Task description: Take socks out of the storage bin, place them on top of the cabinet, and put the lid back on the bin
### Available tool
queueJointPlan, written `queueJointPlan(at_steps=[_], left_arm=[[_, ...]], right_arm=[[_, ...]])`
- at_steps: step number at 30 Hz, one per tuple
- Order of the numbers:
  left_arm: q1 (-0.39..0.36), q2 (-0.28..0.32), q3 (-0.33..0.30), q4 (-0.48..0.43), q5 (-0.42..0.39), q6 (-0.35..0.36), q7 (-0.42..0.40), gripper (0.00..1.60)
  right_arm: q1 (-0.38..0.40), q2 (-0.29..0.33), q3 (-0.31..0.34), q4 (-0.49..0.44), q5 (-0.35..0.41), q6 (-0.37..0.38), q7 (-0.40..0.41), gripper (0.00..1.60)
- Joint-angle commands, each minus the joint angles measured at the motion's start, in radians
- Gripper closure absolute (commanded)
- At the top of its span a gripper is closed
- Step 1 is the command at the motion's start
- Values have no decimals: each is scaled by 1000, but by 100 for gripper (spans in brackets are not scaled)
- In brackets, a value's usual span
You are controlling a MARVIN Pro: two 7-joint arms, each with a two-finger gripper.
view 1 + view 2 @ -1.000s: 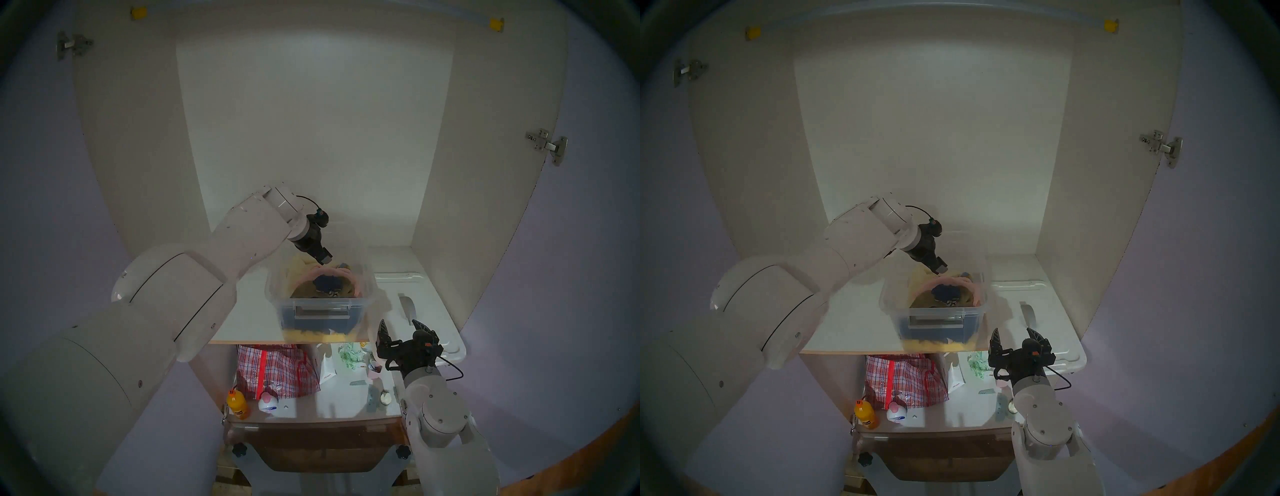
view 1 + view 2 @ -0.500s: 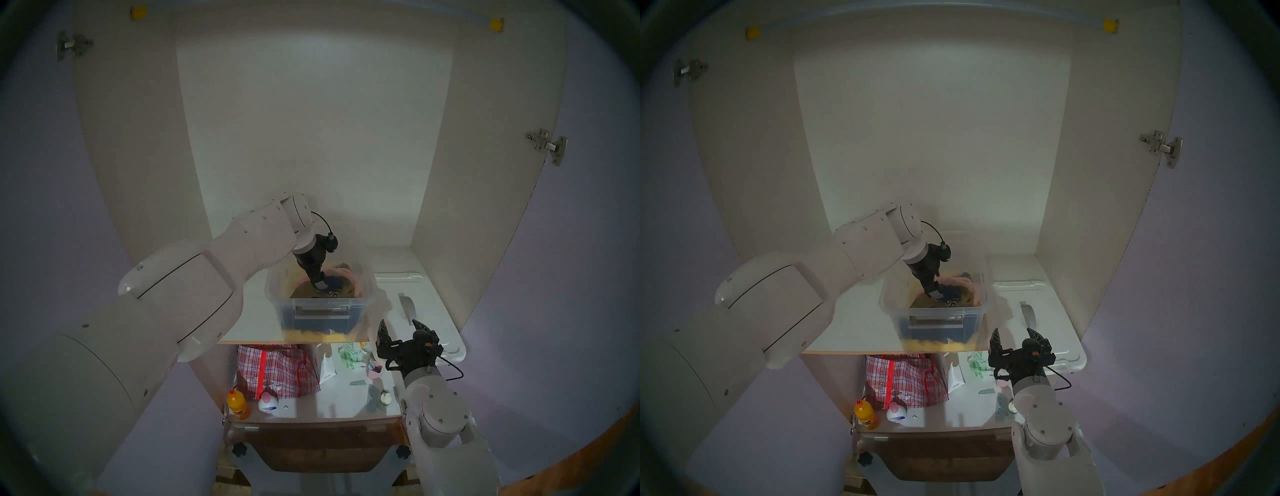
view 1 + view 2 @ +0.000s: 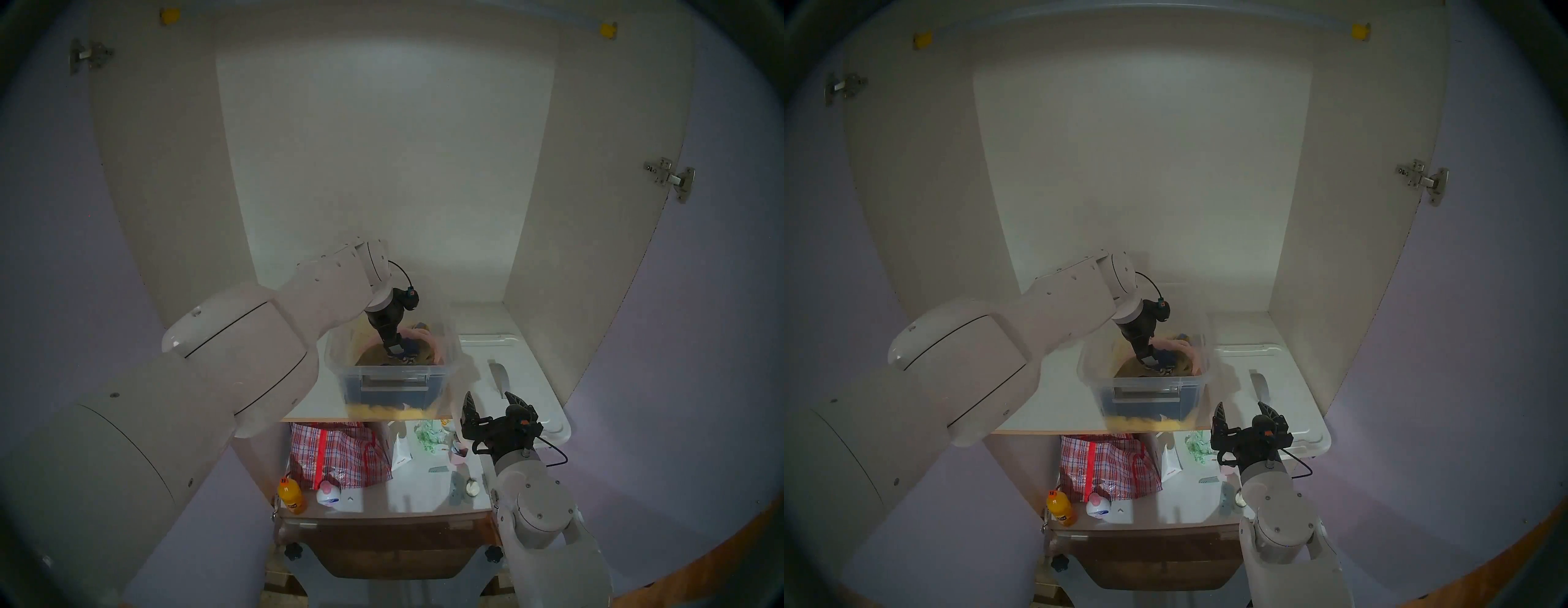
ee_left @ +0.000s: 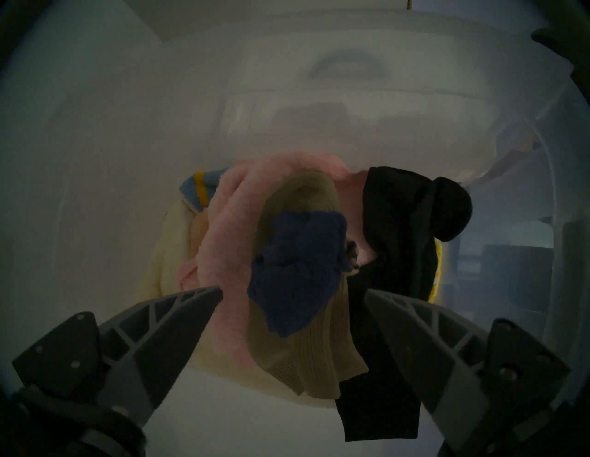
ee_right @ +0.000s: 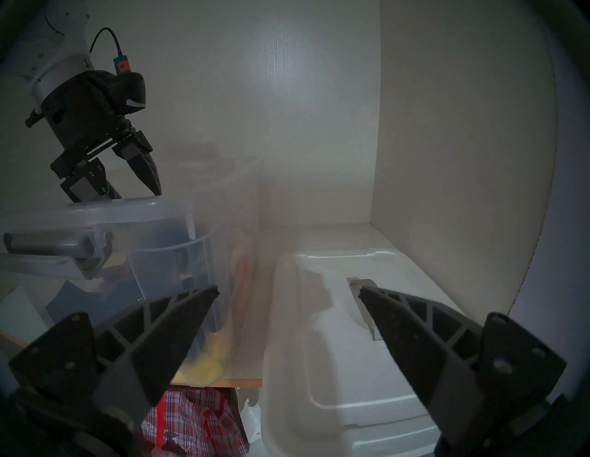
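Left gripper reaches down into the open storage bin, its 2 fingers spread wide and holding nothing; the socks, a dark navy bundle, lie between and just beyond the fingertips, on top of an olive-brown garment with a pink garment at their left and a black garment at their right in the left wrist view. Whether a fingertip touches the fabric cannot be told. Bin stands on the cabinet shelf near its front edge, dark blue and yellow fabric showing through the near wall. The lid lies flat on the shelf right of the bin, its near end overhanging the shelf edge. Right gripper hovers near the front right of the bin, fingers wide apart, empty, one fingertip over the lid's grey strap handle in the right wrist view. A checked bag and an orange bottle sit on the lower shelf.
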Motion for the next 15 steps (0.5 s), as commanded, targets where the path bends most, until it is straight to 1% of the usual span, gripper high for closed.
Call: queueJointPlan(at_steps=[1, 7, 13, 15], left_arm=[[-34, -40, 22, 19, 19, -21, 1, 0], [-22, -54, 41, 42, 30, -37, 4, 0], [5, -65, 45, 57, 37, -47, 63, 0], [14, -68, 52, 56, 44, -61, 79, 0]], right_arm=[[9, 0, 0, -25, 1, -6, 0, 0], [10, 0, 0, -24, 1, -6, 0, 0], [10, 0, 0, -23, 0, -6, 0, 0], [10, 0, 0, -23, 0, -6, 0, 0]])
